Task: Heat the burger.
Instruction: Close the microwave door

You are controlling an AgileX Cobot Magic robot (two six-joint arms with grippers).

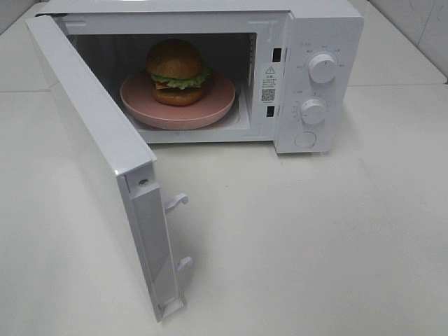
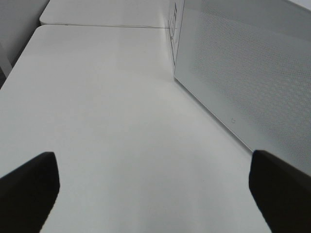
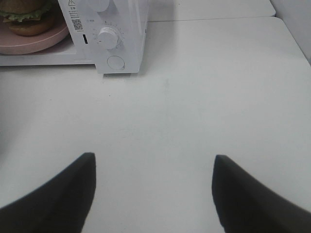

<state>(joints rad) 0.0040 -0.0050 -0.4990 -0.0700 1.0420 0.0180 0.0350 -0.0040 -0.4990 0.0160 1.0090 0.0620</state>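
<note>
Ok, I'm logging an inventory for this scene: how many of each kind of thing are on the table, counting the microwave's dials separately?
Microwave: 1
Burger: 1
Pink plate: 1
Dials: 2
Total: 5

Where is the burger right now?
In the high camera view, the burger sits on the pink plate inside the open microwave, just left of its control panel.

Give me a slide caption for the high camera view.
Burger on pink plate inside the open white microwave, door swung wide.
</note>
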